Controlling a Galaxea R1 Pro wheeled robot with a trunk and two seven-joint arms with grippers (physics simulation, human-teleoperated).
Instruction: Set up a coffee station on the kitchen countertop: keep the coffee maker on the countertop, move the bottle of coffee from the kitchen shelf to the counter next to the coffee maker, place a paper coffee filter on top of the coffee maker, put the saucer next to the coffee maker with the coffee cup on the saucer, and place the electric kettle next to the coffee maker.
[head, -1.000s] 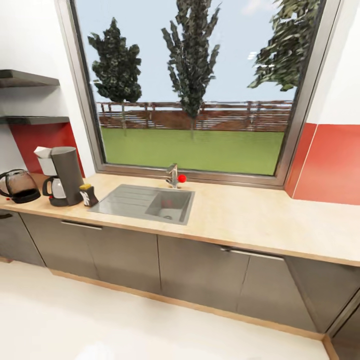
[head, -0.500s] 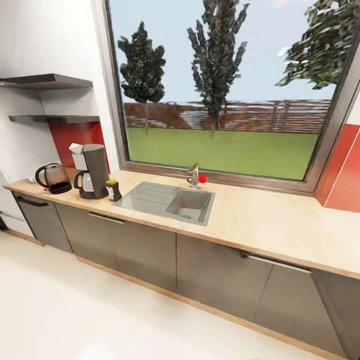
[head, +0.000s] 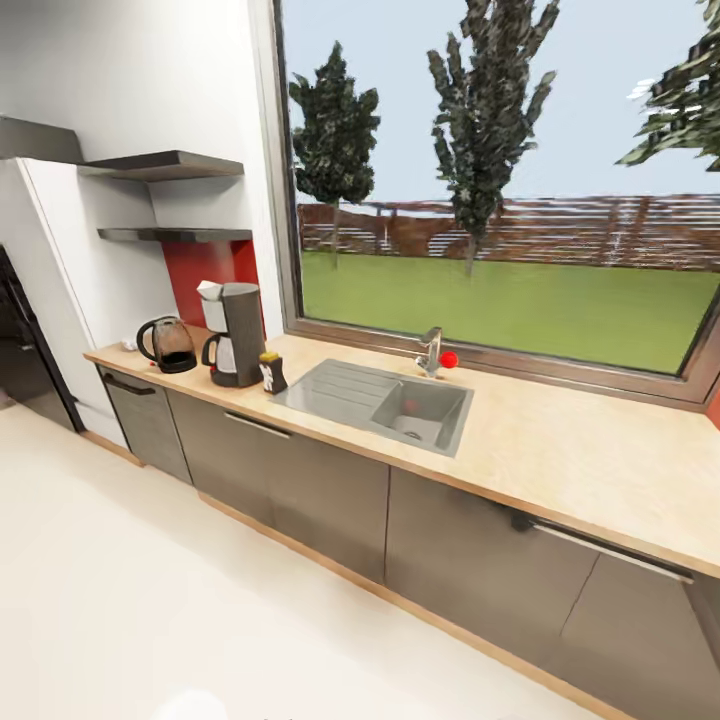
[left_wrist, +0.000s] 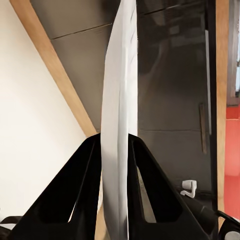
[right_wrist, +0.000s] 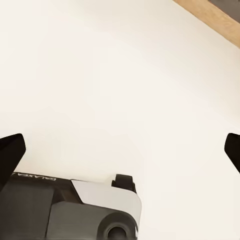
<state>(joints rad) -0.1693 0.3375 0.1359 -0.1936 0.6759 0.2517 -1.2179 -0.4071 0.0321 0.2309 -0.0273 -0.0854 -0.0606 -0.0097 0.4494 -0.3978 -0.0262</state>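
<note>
Nearest, between the black fingers (left_wrist: 90, 190) of the left pincer (left_wrist: 116, 150): the saucer (left_wrist: 120, 100), thin white disc seen edge-on, clamped from both sides. Right pincer (right_wrist: 120, 150) spread wide, fingertips far apart at the frame edges, nothing between them, pale floor (right_wrist: 100, 75) beneath. Farther off, along the kitchen countertop (head: 560, 450), a beige surface over grey cabinet fronts (head: 300, 480): steel sink (head: 385, 400) with tap (head: 430, 350) below the window (head: 500, 180). Beyond the sink, just beside its draining board, the bottle of coffee (head: 271, 371); next to that the coffee maker (head: 238, 335), with the paper coffee filter (head: 210, 291) on top; then the electric kettle (head: 168, 344) near the surface's end. Above these, on the wall, the kitchen shelf (head: 175, 235) under a second slab alike.
</note>
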